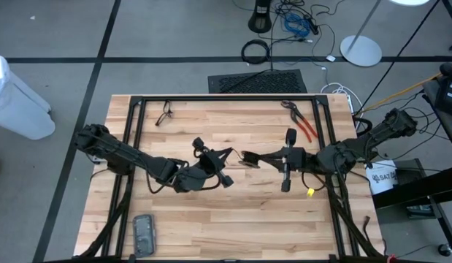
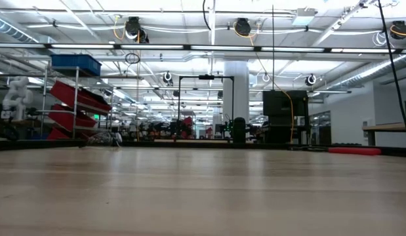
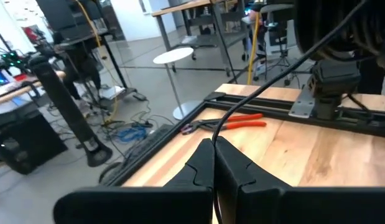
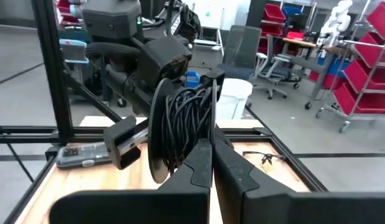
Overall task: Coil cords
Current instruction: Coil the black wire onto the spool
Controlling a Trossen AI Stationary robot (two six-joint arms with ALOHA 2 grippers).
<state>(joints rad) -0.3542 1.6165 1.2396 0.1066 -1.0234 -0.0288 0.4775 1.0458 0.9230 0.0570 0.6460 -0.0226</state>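
**Both arms meeting mid-table, cord wound on a spool at the right gripper**

No real containers on the table (image 1: 211,219) here. The closest thing is the white bucket (image 1: 382,177) off the left edge, and what's inside it can't be made out from above.

The left gripper (image 1: 224,177) sits near the middle of the table with its fingers pressed fully together. In the right wrist view the cord (image 4: 189,127) shows as a bunch of black loops wound on a black spool at the right gripper's tips. The right gripper is also pinched completely shut, and whether it has a strand between its tips I can't tell. A black strand (image 3: 267,90) runs up from the left fingertips too, same problem.

Also lying around: red-handled pliers (image 1: 302,123) at the far right of the table, glasses (image 1: 164,113) at the far left, a grey remote-looking thing (image 1: 144,234) at the near edge. The low view shows the pliers, the glasses, bare tabletop and the room behind.
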